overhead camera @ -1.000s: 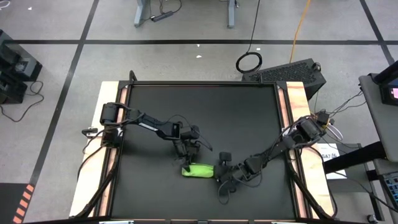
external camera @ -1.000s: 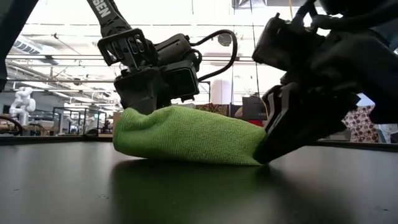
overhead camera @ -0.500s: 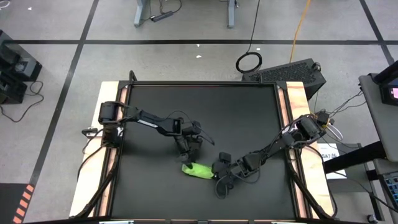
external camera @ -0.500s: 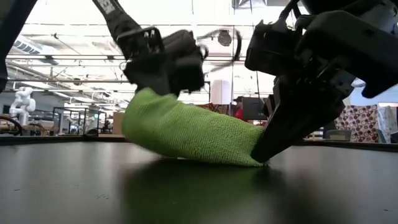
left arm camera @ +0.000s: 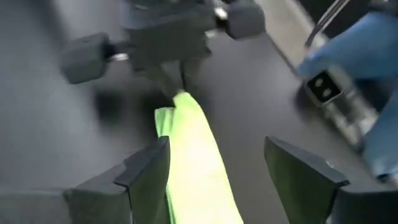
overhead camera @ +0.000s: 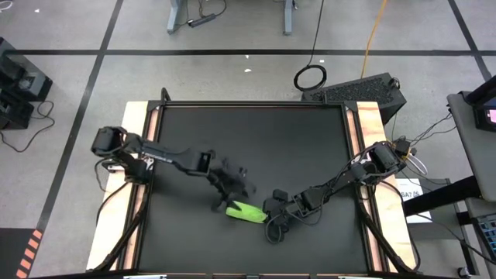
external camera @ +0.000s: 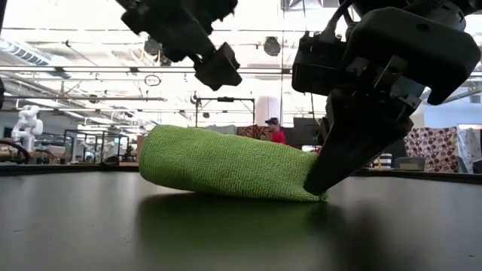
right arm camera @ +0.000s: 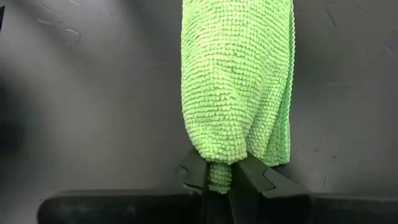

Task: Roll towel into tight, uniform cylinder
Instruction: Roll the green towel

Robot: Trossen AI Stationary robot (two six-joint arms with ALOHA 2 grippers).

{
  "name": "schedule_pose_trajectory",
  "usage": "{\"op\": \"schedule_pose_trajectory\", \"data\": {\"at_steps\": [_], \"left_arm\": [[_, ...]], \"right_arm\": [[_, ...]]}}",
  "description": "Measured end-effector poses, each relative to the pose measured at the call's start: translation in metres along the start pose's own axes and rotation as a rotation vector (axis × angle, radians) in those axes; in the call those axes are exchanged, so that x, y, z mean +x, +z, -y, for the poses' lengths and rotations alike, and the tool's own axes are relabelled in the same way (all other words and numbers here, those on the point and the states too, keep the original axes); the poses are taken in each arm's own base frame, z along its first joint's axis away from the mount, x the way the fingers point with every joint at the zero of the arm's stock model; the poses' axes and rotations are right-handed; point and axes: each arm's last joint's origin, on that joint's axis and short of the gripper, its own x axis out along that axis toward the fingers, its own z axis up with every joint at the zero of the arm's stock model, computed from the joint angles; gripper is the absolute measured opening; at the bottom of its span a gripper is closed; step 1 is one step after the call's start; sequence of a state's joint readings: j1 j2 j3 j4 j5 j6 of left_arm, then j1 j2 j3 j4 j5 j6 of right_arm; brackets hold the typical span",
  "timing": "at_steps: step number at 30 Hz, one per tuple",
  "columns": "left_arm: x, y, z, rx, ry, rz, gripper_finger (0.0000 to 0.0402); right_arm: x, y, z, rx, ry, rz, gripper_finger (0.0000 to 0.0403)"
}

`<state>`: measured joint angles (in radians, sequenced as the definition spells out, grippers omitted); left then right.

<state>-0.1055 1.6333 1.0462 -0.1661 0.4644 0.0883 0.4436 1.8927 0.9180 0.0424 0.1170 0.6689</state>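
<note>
The lime-green towel (overhead camera: 246,211), rolled into a short thick roll, lies on its side on the black mat (overhead camera: 256,132) near the table's front, also clear in the low view (external camera: 226,169). My left gripper (overhead camera: 226,192) hangs open above the roll's left end and touches nothing. In its wrist view its fingers (left arm camera: 146,180) stand wide on either side of the towel (left arm camera: 193,162) below. My right gripper (right arm camera: 217,177) is shut on the roll's right end. My right gripper pinches a small tuft of cloth at the roll's right end (right arm camera: 219,171) between its two fingertips. The fingers (external camera: 324,177) slant down from the table's right, in line with the roll. The towel lies along the mat, slack, its pinched end low against the mat.
Wooden strips (overhead camera: 141,194) run along the mat's left and right sides. Cables and a grey case (overhead camera: 364,89) lie on the floor beyond the far edge. A person shows in the room far behind the table (external camera: 273,129).
My left gripper has let go of the roll's left end and risen well clear of it, rolling its wrist as it went. That end was lifted briefly, then dropped back onto the mat. My right gripper kept its place, turned a little, and kept its hold.
</note>
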Motion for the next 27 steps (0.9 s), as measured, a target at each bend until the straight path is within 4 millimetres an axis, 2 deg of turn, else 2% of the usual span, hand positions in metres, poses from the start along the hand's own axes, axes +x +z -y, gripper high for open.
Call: {"op": "schedule_pose_trajectory", "data": {"at_steps": [2,5,11,13,16,20,23,27], "left_arm": [[0.013,-0.002,0.012,0.053,0.035,-0.033,0.0263],[0.035,-0.015,0.018,0.067,0.104,-0.120,0.0259],[0.069,-0.050,0.005,-0.037,0.126,-0.260,0.0220],[0.076,-0.056,0.002,-0.064,0.123,-0.277,0.0203],[0.082,-0.060,-0.001,-0.078,0.095,-0.283,0.0182],[0.080,-0.058,-0.002,-0.087,0.042,-0.263,0.0176],[0.072,-0.052,0.000,-0.092,-0.003,-0.237,0.0193],[0.053,-0.036,0.005,-0.095,-0.023,-0.193,0.0239]], "right_arm": [[0.000,0.000,0.000,0.000,-0.001,0.001,0.0032],[0.000,0.000,0.000,-0.015,-0.002,0.001,0.0033],[0.000,0.000,0.000,-0.016,-0.004,0.001,0.0033],[0.000,0.000,0.000,-0.015,-0.004,0.001,0.0033],[0.000,0.000,0.000,-0.011,-0.004,0.001,0.0034],[-0.005,0.002,-0.002,-0.018,0.005,0.015,0.0048],[-0.016,0.006,-0.003,-0.045,0.013,0.021,0.0081],[-0.042,0.016,-0.008,-0.079,0.052,0.067,0.0140]]}}
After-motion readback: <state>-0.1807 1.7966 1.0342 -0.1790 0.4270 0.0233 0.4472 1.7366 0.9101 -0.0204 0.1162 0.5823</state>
